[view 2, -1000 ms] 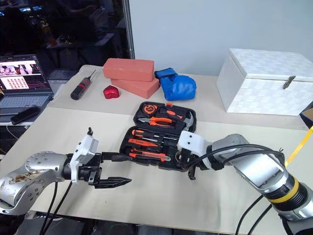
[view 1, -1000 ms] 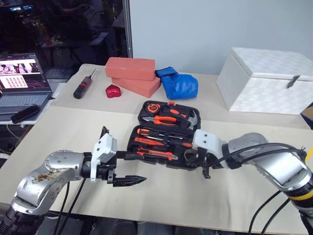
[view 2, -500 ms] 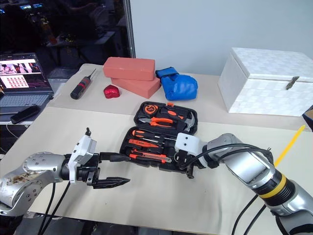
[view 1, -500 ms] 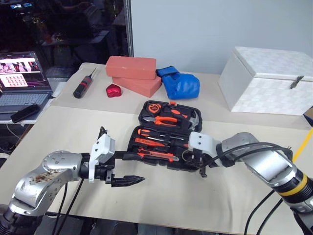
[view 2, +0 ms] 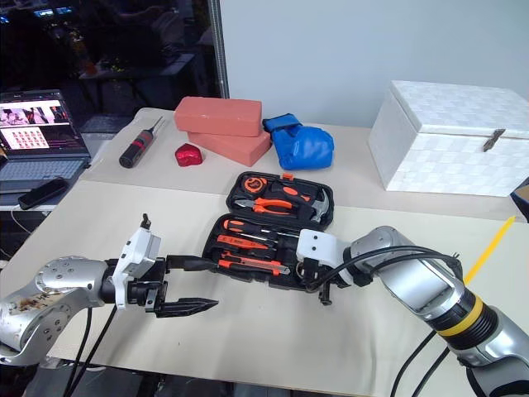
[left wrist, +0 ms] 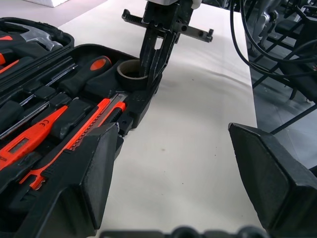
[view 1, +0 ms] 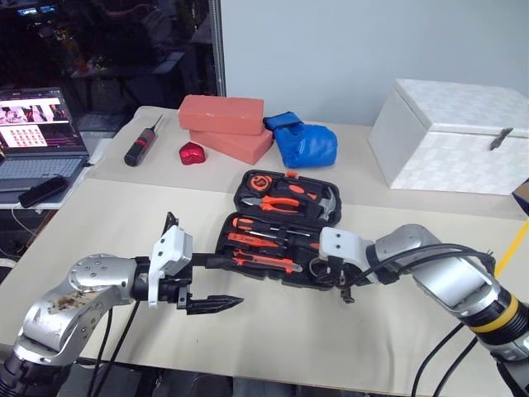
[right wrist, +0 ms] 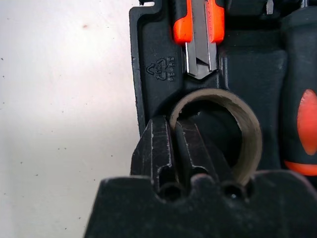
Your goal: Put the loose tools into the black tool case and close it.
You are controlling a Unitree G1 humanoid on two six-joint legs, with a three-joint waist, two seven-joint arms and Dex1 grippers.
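Observation:
The black tool case (view 1: 241,187) lies open at the table's middle, holding orange-and-black screwdrivers (view 1: 254,224), pliers and a hammer. An orange utility knife (view 1: 266,264) lies in its front recess. The grey-tan tape ring (right wrist: 250,134) sits in the case's front right corner recess (left wrist: 130,70). My right gripper (right wrist: 173,126) points down on it, one finger inside the ring and one outside, pinching its wall. My left gripper (view 1: 240,281) hovers open beside the case's front left edge, with nothing between its fingers.
A black-and-red screwdriver (view 1: 140,145), a small red object (view 1: 192,153), two red bricks (view 1: 223,116) and a blue glove (view 1: 304,142) lie at the back. A white box (view 1: 450,136) stands back right, a laptop (view 1: 37,132) far left. Bare table lies in front of the case.
My right gripper has sunk slightly onto the case's front right corner with the tape ring. The left gripper has stayed where it was.

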